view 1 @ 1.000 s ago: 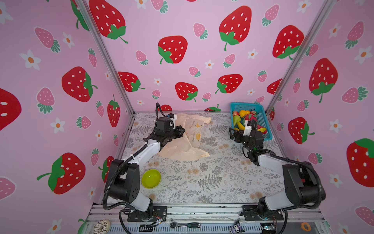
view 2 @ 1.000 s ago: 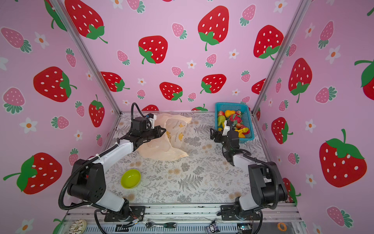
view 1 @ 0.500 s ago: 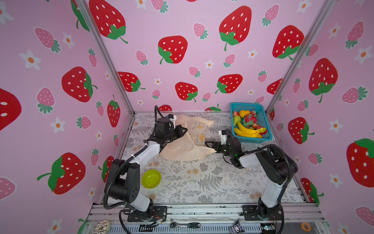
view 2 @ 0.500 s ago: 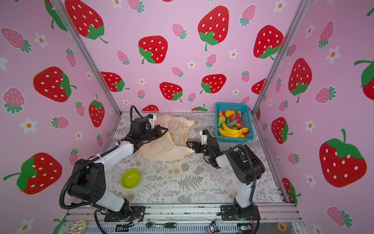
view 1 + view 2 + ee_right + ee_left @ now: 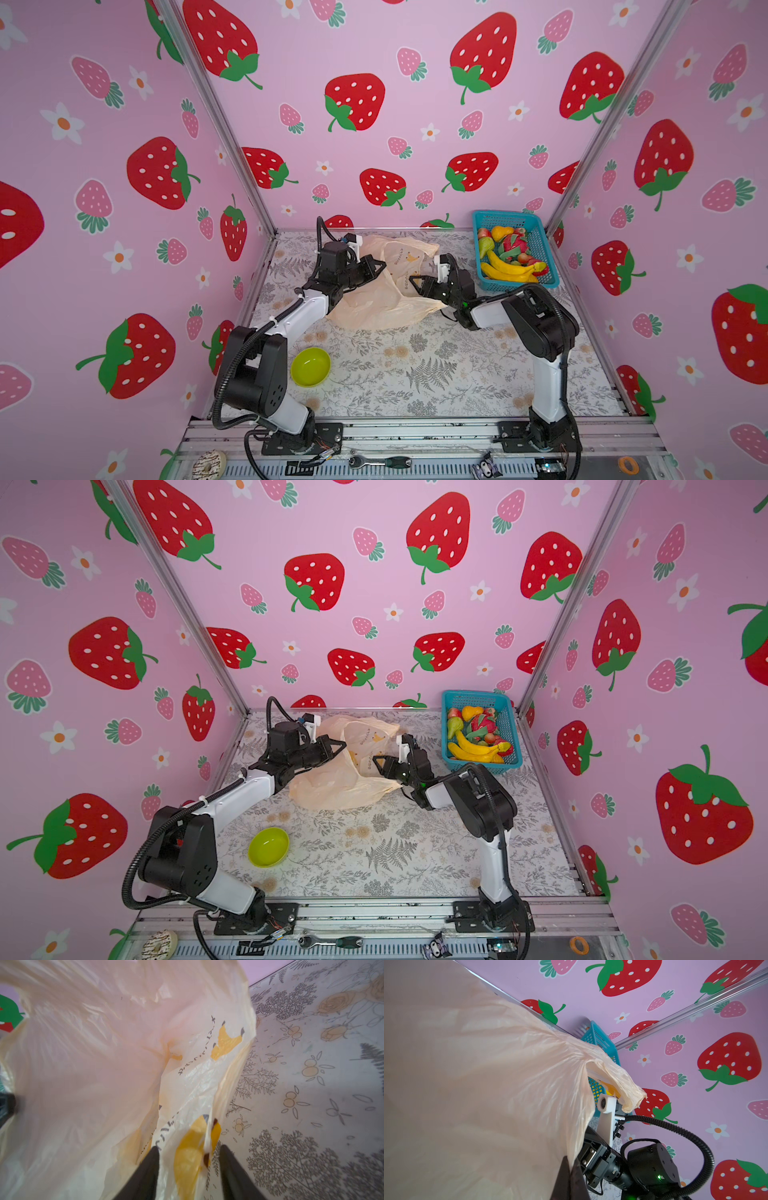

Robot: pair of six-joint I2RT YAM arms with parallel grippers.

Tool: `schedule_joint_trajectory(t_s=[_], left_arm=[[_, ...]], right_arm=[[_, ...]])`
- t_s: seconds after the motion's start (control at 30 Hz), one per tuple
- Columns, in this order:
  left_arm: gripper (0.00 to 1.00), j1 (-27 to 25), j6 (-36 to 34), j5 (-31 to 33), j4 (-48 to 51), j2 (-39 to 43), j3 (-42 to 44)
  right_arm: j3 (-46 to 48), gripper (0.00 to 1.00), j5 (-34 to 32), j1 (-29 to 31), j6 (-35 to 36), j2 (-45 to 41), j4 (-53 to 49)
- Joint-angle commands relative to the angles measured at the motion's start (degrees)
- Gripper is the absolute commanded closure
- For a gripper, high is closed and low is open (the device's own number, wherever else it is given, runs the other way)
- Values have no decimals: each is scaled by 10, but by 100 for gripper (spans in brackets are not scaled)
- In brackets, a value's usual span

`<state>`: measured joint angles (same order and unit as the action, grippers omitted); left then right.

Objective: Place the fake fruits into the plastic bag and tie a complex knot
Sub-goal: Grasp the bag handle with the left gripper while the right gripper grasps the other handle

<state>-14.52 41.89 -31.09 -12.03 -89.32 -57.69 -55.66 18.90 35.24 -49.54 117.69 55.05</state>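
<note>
1. Bag: a thin, crinkly, translucent pale-peach plastic bag (image 5: 374,301) with yellow banana prints and dark lettering sits at the back middle of the fern-and-flower printed surface (image 5: 436,374). It lies between the left arm (image 5: 299,311) and the right arm (image 5: 490,311). Its body slumps on the surface and its upper film is drawn up toward both arms.
2. Left jaws: clenched on the bag's film. In the left wrist view the dark fingers (image 5: 562,1180) meet with the bag's edge pinched between them, and the sheet (image 5: 488,1084) fills most of that view.
3. Right jaws: parted, astride the bag's printed edge. In the right wrist view the two dark fingers (image 5: 145,1172) stand apart. A fold of film bearing a banana print (image 5: 193,1147) lies between them, and no pinch is visible.
4. Fruit: all visible glossy plastic toy fruits lie in the teal mesh plastic basket (image 5: 539,243) at the back right corner, just beside the right arm's wrist and apart from the bag.
   - two yellow bananas (image 5: 505,268) at the near end
   - green pear (image 5: 484,246)
   - orange pear (image 5: 500,232) at the far end
   - pink-green dragon fruit (image 5: 515,242)
   - small red apples (image 5: 524,258)
5. Other: a round lime-green plastic bowl (image 5: 310,367) sits upright on the surface near the left arm's base, well apart from the bag.
</note>
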Motion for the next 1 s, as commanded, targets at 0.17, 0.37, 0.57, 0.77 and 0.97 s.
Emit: schedule_joint_trajectory(t_s=[0.17,0.37,0.57,0.77,0.97], left_arm=[[100,-6,-63,96,131,57,-7],[89,-41,-109,164,212,78,-26],[76,-51,-97,156,210,88,-37],[55,-63,-71,143,177,93,-36],[43,-67,-76,156,179,78,-47]], right_arm=[[44,100,-96,2,16,-73,6],[85,100,-168,26,71,-167,3],[84,100,-234,71,147,-218,-18],[73,100,-257,98,182,-221,-27],[67,100,-257,106,188,-216,-29]])
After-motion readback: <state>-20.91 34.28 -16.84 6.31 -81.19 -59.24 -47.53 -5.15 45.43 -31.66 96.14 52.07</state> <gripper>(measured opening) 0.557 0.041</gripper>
